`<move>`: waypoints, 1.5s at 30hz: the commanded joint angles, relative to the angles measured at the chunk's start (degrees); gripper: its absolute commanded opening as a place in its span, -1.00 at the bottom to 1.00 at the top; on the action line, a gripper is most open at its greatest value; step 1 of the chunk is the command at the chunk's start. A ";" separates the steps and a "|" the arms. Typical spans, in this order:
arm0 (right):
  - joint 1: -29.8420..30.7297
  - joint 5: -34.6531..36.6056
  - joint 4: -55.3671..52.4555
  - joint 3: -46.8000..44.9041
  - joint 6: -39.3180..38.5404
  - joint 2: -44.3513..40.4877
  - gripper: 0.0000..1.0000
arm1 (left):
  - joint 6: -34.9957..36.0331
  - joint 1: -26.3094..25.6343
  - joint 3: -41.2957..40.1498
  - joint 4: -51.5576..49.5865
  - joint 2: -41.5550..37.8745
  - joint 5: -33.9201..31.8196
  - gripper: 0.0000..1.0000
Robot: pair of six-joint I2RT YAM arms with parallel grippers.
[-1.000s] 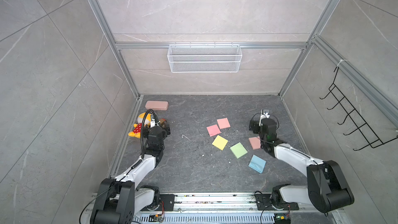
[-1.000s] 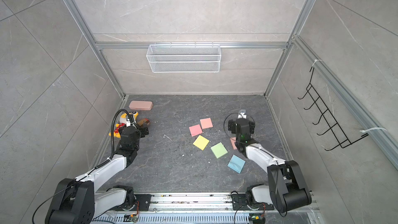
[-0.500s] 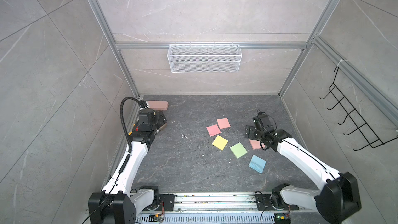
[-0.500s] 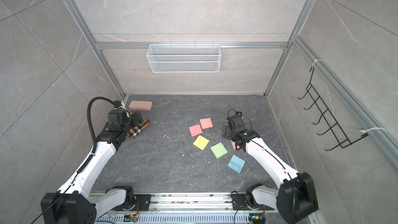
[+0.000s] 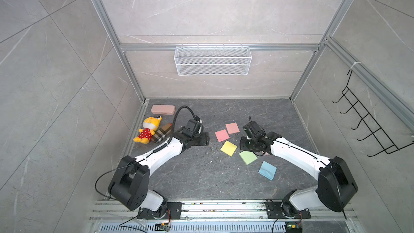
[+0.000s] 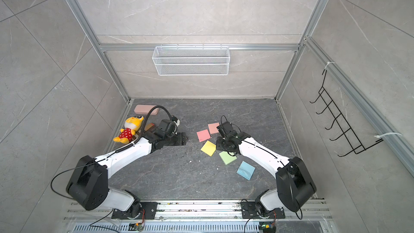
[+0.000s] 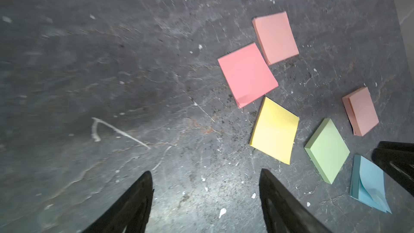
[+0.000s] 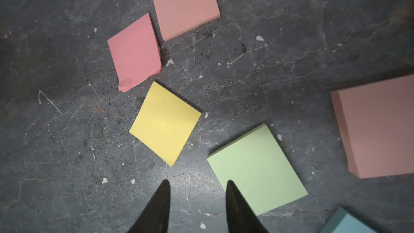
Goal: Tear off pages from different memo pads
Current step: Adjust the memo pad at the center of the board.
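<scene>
Six memo pads (image 7: 274, 130) lie on the dark table (image 5: 201, 175). In both top views they sit in a bunch right of the middle; a top view shows the salmon pad (image 5: 232, 128) at the back with the pink pad (image 5: 222, 135) just beside it, then the yellow pad (image 5: 228, 148), the green pad (image 5: 248, 157) and the blue pad (image 5: 267, 170) nearest the front; the right arm hides most of the sixth. The left gripper (image 5: 202, 139) is low over bare table, left of the pads and touching none; the right gripper (image 5: 243, 146) is between the yellow and green pads. A yellow soft toy (image 5: 147, 130) and a pink case (image 5: 162, 109) lie by the left wall.

In the left wrist view the left gripper (image 7: 205, 171) has its fingers wide apart with only bare table between them; it holds nothing. The second salmon pad (image 7: 360, 114) shows here beside the green one; the blue pad's top page (image 7: 371, 187) curls up.

In the right wrist view the right gripper (image 8: 197, 182) has its fingers a little apart and holds nothing; one fingertip (image 8: 231, 190) is over the green pad's edge, but I cannot tell if it touches.
</scene>
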 commanded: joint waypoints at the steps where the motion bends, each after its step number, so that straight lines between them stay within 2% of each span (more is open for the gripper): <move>1: 0.51 -0.73 2.51 0.89 7.26 2.50 -0.18 | -2.05 -1.61 3.35 4.20 3.77 6.71 0.47; 5: 1.05 -1.51 5.83 0.50 9.94 6.42 -0.18 | -3.19 -2.06 6.06 6.24 9.62 12.42 0.45; 8: 1.03 -1.93 7.84 0.88 10.87 8.55 -0.19 | -3.19 -2.66 8.06 7.17 12.82 15.30 0.36; 13: 1.04 -1.90 8.83 2.52 11.01 12.65 -0.23 | -3.41 -3.80 10.43 7.51 18.11 16.84 0.25; 22: 1.06 -1.37 8.13 4.64 10.79 17.57 -0.21 | -4.75 -6.23 11.99 9.53 22.59 17.97 0.09; 27: 2.14 -1.47 7.71 7.70 8.77 20.39 -0.22 | -5.54 -6.63 8.96 10.29 20.84 18.13 -0.03; 34: 4.71 -1.24 5.11 14.96 2.68 25.18 -0.23 | -2.70 -6.13 3.32 4.56 12.34 13.91 -0.09; 38: 4.76 -2.90 1.27 17.65 -0.71 23.77 -0.20 | -0.94 -3.15 1.75 0.74 7.22 12.66 -0.10; 41: 4.21 -5.38 0.38 15.50 1.25 20.08 -0.16 | -0.16 -0.73 2.59 0.60 7.29 13.99 -0.09; 45: 4.05 -9.77 3.92 10.37 7.27 17.27 -0.15 | 0.85 -0.56 7.13 0.04 12.08 14.52 -0.09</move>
